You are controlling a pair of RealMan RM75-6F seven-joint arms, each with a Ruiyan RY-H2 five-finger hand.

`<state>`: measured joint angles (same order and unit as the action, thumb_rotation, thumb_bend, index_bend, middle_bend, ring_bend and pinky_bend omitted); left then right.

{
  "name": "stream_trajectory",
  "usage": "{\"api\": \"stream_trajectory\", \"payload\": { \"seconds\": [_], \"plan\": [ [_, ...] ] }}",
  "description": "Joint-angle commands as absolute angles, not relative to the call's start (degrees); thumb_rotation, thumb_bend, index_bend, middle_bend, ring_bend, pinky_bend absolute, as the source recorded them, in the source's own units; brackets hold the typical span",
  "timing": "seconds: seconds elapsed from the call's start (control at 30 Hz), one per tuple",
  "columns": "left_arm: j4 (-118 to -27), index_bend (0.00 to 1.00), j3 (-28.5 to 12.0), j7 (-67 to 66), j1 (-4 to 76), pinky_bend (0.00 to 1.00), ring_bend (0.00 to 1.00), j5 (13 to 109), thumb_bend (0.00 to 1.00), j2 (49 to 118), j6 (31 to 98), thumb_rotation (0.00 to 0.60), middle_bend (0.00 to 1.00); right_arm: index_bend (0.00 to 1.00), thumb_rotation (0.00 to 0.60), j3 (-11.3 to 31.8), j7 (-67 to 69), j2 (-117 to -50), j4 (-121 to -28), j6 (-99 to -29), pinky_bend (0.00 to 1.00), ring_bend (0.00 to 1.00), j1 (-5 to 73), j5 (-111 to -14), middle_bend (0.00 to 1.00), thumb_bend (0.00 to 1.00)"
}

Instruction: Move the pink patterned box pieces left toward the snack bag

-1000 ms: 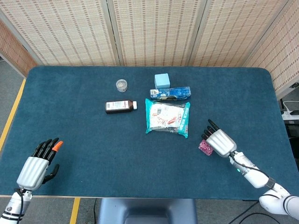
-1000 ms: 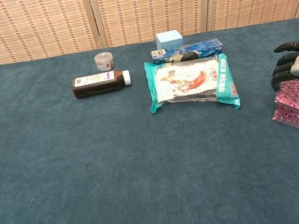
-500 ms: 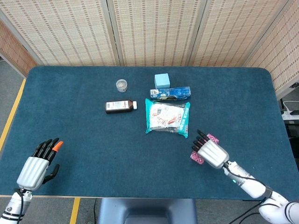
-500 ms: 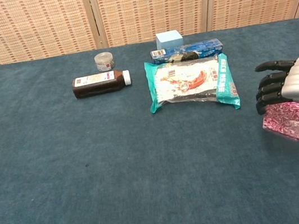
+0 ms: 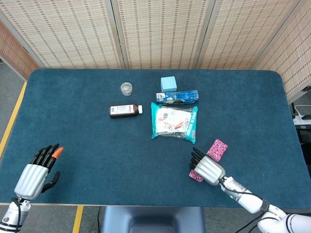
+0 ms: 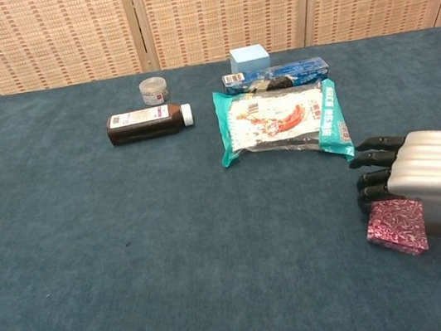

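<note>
Low and right of centre in the head view, the right hand (image 5: pixel 208 167) lay over the pink patterned box pieces: one pink piece (image 5: pixel 196 175) peeked out under its fingers, another pink piece (image 5: pixel 216 148) lay just above the hand. Whether the fingers gripped it could not be told. The snack bag (image 5: pixel 174 121) sat above, near. The left hand (image 5: pixel 35 173) rested at lower left, fingers apart, holding nothing.

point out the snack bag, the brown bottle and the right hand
snack bag (image 5: pixel 174 122), head view, middle of the clear printed front
brown bottle (image 6: pixel 145 124), chest view, on its label, bottle lying on its side
right hand (image 5: pixel 209 169), head view, silver back of the hand
</note>
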<state>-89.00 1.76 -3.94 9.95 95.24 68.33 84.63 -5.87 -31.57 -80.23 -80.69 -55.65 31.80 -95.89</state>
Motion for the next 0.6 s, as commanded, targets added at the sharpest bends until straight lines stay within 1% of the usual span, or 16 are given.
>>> {"api": "stream_trajectory", "payload": {
  "seconds": [0.03,0.23,0.37,0.47,0.6],
  "plan": [
    [-89.0,0.00,1.7,-3.8,10.0,0.12,0.00,95.1,0.48,68.3,84.4,0.600,0.00,0.00,0.600,-5.0,-34.6,-79.4,-83.1,-54.1,0.00,0.00,31.6,-93.5,0.00,0.21],
    [-89.1,0.00,1.7,-4.1,10.0,0.12,0.00,94.9,0.48,68.2,84.1,0.600,0.00,0.00,0.600,-4.9,-33.9,-77.2,-84.4,-54.8,0.00,0.00,31.3,-93.0,0.00,0.21],
    [-89.3,0.00,1.5,-4.4,10.1,0.12,0.00,94.6,0.48,68.3,83.8,0.600,0.00,0.00,0.600,-4.3,-31.9,-75.0,-84.0,-57.4,0.00,0.00,30.8,-93.5,0.00,0.21],
    [-89.2,0.00,1.5,-4.5,10.1,0.12,0.00,94.5,0.48,68.3,83.7,0.600,0.00,0.00,0.600,-3.3,-32.0,-73.7,-81.8,-58.4,0.00,0.00,30.5,-92.5,0.00,0.21],
    [-89.0,0.00,1.6,-4.9,10.3,0.12,0.00,94.6,0.48,68.7,83.4,0.600,0.00,0.00,0.600,-3.0,-29.9,-73.1,-77.9,-57.2,0.00,0.00,30.7,-91.1,0.00,0.21]
  ]
}}
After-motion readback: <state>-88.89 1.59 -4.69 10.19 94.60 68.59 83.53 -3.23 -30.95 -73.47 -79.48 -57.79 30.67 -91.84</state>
